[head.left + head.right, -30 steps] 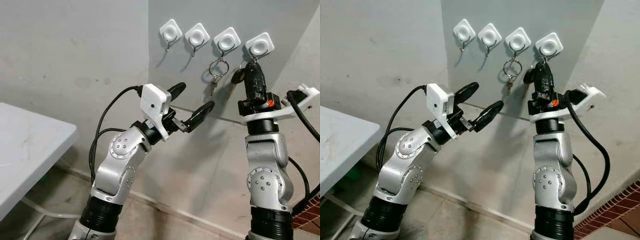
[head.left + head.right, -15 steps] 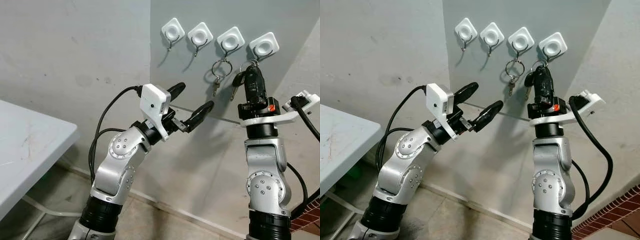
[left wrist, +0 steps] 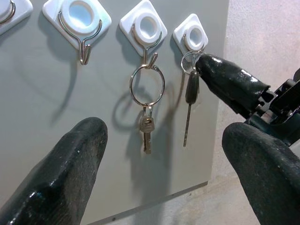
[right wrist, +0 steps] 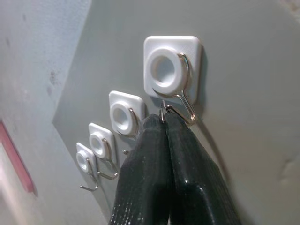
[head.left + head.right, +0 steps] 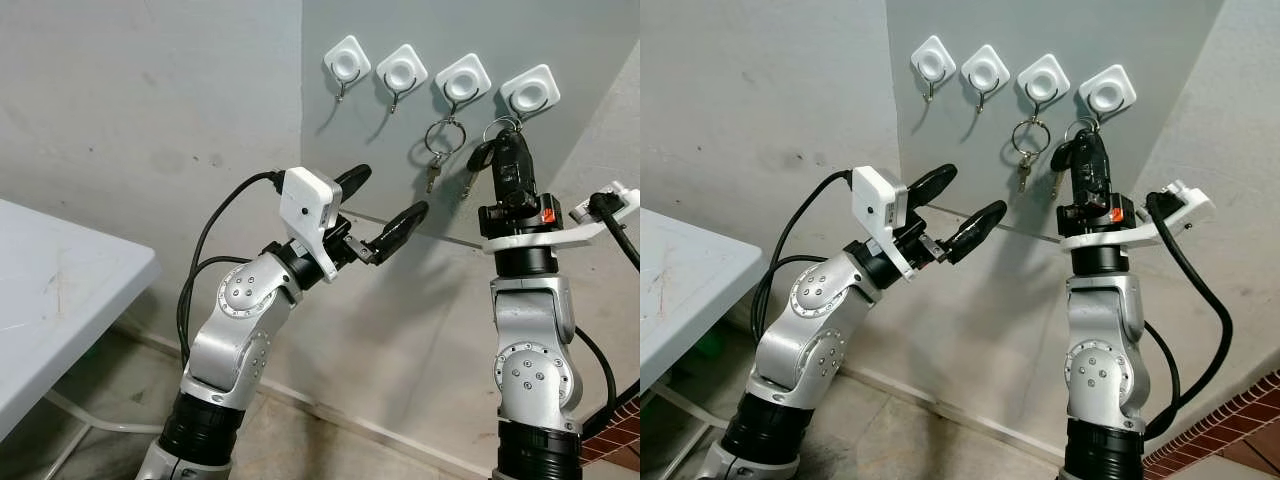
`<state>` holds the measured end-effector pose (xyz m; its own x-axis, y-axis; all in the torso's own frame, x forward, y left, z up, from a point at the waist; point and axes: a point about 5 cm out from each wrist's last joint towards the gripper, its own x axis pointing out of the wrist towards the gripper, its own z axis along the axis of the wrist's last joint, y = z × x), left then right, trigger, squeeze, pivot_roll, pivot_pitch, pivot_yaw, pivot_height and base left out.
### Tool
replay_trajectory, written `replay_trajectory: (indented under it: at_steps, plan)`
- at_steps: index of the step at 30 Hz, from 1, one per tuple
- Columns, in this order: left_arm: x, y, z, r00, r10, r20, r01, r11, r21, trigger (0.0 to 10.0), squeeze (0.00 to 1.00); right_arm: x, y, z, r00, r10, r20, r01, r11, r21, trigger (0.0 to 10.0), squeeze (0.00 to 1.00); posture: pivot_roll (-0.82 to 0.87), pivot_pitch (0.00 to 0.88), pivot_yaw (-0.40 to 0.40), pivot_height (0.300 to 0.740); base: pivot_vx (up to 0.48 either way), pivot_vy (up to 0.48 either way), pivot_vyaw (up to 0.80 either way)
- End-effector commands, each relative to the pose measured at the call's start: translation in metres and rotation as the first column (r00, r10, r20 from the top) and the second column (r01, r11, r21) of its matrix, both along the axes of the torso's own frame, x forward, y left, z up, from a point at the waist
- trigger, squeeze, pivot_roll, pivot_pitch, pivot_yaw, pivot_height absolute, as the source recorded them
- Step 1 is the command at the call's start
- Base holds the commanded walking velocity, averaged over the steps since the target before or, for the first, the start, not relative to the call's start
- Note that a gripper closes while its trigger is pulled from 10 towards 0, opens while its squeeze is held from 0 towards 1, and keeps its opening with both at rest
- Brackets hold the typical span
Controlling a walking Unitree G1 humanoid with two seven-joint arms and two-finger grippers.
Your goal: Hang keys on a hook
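Now your right pincer point(image 5: 508, 150) has eased a touch lower than 1 second ago, fingers pressed together on the key ring point(image 3: 190, 60) right at the rightmost hook point(image 4: 180, 96), so the keys point(image 3: 190, 101) look nearly hung; the left pincer point(image 5: 385, 205) stays spread nearby.

Both arms are built of brushed silver housings, the left arm point(image 5: 240, 330) and the right arm point(image 5: 530, 350) each carrying a round joint cap ringed with small dark screws and a ribbed black collar at the base. Each ends in two long, glossy black fingers, those of the left gripper point(image 5: 385, 205) curved and tapering, those of the right gripper point(image 4: 165, 123) rubbery and finely textured. A boxy white camera housing point(image 5: 308, 207) sits on the left wrist, a flat white bracket point(image 5: 545, 232) with a small orange-red mark on the right, and thick black cables point(image 5: 205, 265) loop from both wrists.
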<state>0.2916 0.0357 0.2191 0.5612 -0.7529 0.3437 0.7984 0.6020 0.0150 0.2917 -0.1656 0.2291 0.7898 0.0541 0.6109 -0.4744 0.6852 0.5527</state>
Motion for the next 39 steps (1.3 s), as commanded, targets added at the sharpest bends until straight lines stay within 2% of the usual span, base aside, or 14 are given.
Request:
replay_trajectory:
  at_steps: [1, 6, 9, 16, 27, 39]
  plan:
    - [-0.002, 0.000, 0.005, 1.000, 0.001, 0.014, -0.001, 1.000, -0.010, 10.0, 0.00, -0.003, 0.000, 0.009, 0.999, 0.012, 0.049, -0.012, 1.000, 0.005, 10.0, 0.00, -0.01, 0.009, -0.024, 0.740, 0.000, 0.000, 0.00]
    - [-0.002, 0.000, 0.005, 1.000, 0.000, 0.013, 0.000, 1.000, -0.011, 10.0, 0.00, -0.007, 0.008, 0.012, 0.995, 0.070, 0.068, -0.067, 0.997, -0.039, 10.0, 0.00, -0.02, 0.011, -0.023, 0.740, 0.000, 0.000, 0.00]
    - [-0.002, -0.001, 0.006, 1.000, -0.001, 0.014, 0.001, 1.000, -0.013, 10.0, 0.00, -0.009, 0.017, 0.007, 0.992, 0.118, 0.051, -0.113, 0.989, -0.099, 10.0, 0.00, -0.02, 0.014, -0.024, 0.740, 0.000, 0.000, 0.00]
    - [-0.002, -0.001, 0.006, 1.000, 0.002, 0.015, -0.002, 1.000, -0.014, 10.0, 0.00, -0.010, 0.017, 0.004, 0.990, 0.133, 0.038, -0.129, 0.987, -0.093, 10.0, 0.00, -0.02, 0.018, -0.024, 0.740, 0.000, 0.000, 0.00]
    - [-0.002, -0.002, 0.006, 1.000, -0.001, 0.013, 0.001, 1.000, -0.011, 10.0, 0.00, -0.012, 0.001, 0.018, 0.991, 0.072, 0.109, -0.075, 0.997, 0.027, 10.0, 0.00, -0.02, 0.017, -0.020, 0.740, 0.000, 0.000, 0.00]
    - [-0.002, -0.002, 0.006, 1.000, 0.000, 0.012, 0.000, 1.000, -0.014, 10.0, 0.00, -0.009, -0.008, 0.014, 0.996, 0.022, 0.081, -0.028, 0.997, 0.075, 10.0, 0.00, -0.02, 0.020, -0.021, 0.740, 0.000, 0.000, 0.00]
